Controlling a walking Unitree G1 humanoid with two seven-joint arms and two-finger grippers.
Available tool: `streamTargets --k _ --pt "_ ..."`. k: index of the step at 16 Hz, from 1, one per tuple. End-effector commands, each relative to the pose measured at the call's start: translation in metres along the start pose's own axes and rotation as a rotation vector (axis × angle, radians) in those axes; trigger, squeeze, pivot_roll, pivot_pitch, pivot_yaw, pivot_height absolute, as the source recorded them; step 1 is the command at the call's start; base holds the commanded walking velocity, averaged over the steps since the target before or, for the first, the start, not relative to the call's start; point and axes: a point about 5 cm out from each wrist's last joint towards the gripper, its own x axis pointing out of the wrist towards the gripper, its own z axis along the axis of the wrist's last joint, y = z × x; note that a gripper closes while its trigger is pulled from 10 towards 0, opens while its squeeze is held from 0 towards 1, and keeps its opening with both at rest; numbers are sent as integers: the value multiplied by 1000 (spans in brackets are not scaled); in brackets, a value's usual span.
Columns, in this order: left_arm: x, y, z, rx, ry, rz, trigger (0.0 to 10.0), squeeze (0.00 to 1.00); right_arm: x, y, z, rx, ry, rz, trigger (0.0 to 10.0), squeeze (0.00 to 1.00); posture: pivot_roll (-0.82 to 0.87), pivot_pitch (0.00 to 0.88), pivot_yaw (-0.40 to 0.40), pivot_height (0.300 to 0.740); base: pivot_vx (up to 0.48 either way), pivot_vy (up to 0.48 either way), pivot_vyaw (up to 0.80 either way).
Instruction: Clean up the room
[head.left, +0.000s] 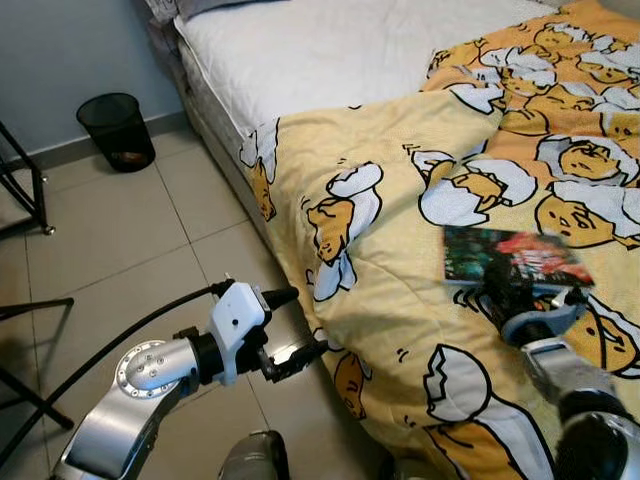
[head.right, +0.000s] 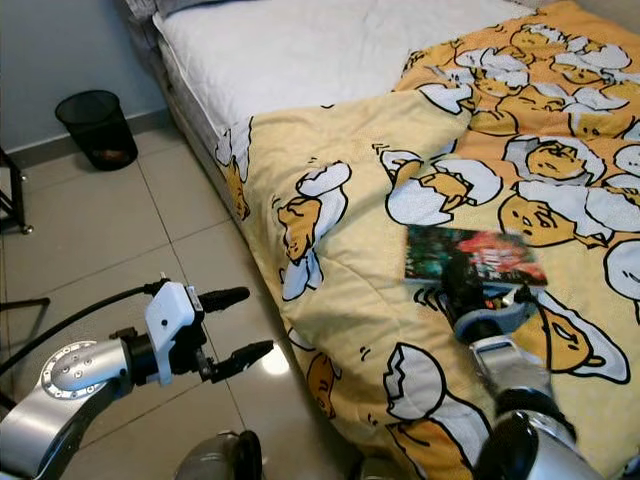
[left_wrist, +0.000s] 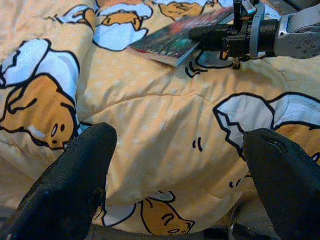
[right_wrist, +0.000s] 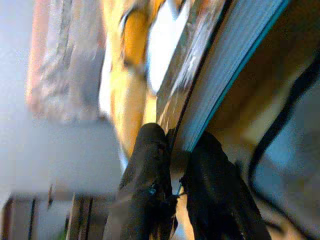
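A dark book (head.left: 510, 258) with a red and green cover is held just above the yellow cartoon-egg blanket (head.left: 400, 300) on the bed. My right gripper (head.left: 512, 290) is shut on the book's near edge; in the right wrist view its fingers (right_wrist: 150, 185) pinch the book (right_wrist: 225, 75) between them. My left gripper (head.left: 295, 325) is open over the floor beside the bed's edge, nothing between its fingers (left_wrist: 85, 170). In the left wrist view the book (left_wrist: 175, 40) and the right gripper (left_wrist: 210, 35) lie beyond the blanket fold.
A black mesh waste bin (head.left: 118, 130) stands by the grey wall at the far left. Black metal furniture legs (head.left: 30, 190) stand on the tiled floor (head.left: 130, 240) at the left. The white mattress (head.left: 330, 50) is bare beyond the blanket.
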Motion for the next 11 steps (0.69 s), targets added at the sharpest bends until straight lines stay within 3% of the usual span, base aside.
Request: streamTargets --k 1,3,4,5,6,8,9,11 --pt "2 -1 -1 11 6 -11 10000 1000 -4 1 3 -18 48 19 0 0 76 73 10 740 0 0 0" --pt "2 -1 -3 12 7 -16 10000 1000 -9 -10 1 -73 88 -85 0 0 73 69 13 740 0 0 0" --pt "3 -1 -3 12 8 -19 10000 1000 -11 -16 1 -131 71 -142 2000 0 74 68 14 740 0 0 0" --pt "3 -1 -3 14 9 -22 10000 1000 -11 -20 -1 -155 61 -196 10000 0 76 66 16 740 0 0 0" --pt "3 -1 -2 17 7 -24 10000 1000 -8 -22 -3 -201 34 -247 10000 0 77 65 17 740 0 0 0" --pt "4 0 0 25 5 -26 10000 1000 -3 -21 -7 -172 -6 -281 10000 0 82 64 18 740 0 0 0" --pt "4 0 2 29 2 -26 10000 1000 0 -19 -8 -126 -35 -272 10000 1000 83 64 18 740 0 0 0" --pt "4 1 4 31 1 -25 10000 1000 3 -16 -9 -99 -55 -257 10000 1000 84 65 18 740 0 0 0"
